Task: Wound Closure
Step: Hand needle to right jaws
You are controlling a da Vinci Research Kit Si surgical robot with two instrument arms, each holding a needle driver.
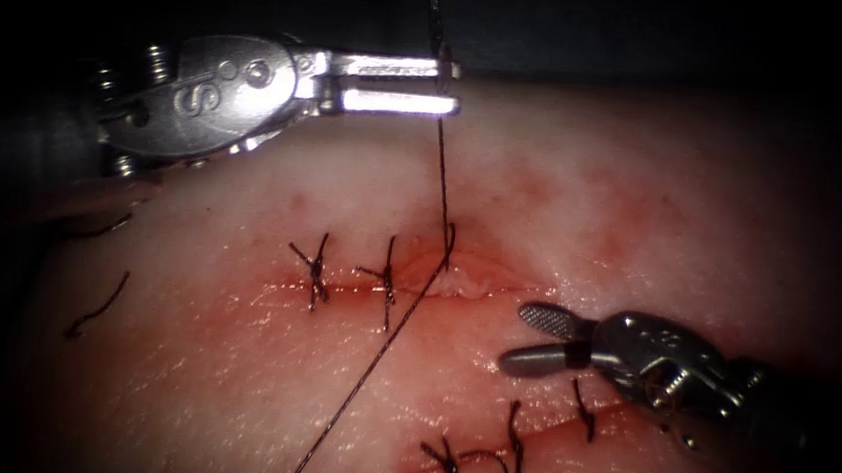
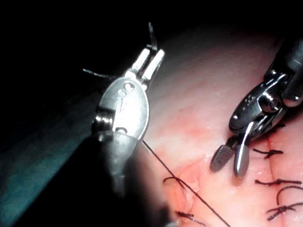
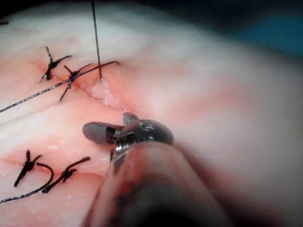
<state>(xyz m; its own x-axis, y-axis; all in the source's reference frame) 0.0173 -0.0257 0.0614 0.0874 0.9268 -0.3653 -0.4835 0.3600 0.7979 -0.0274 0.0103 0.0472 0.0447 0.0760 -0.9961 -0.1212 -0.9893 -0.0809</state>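
Observation:
My left tool [image 1: 456,89] hovers above the far side of the tissue [image 1: 643,214], its jaws shut on the dark curved needle [image 1: 437,7] near its thread end. The needle is out of the tissue and rises from the jaws [image 2: 154,51]. Thread [image 1: 443,178] drops taut from the jaws into the upper cut [image 1: 467,288], right of two tied stitches [image 1: 316,270]. A second strand [image 1: 348,401] runs from the cut to the lower left. My right tool [image 1: 516,336] lies just right of and below the cut's open end, jaws open and holding nothing [image 3: 106,124].
A second cut [image 1: 526,430] lower down carries several tied stitches, one just under my right tool. Loose cut thread ends [image 1: 99,307] lie on the tissue at the left. Red fluid [image 1: 266,300] stains the tissue along both cuts.

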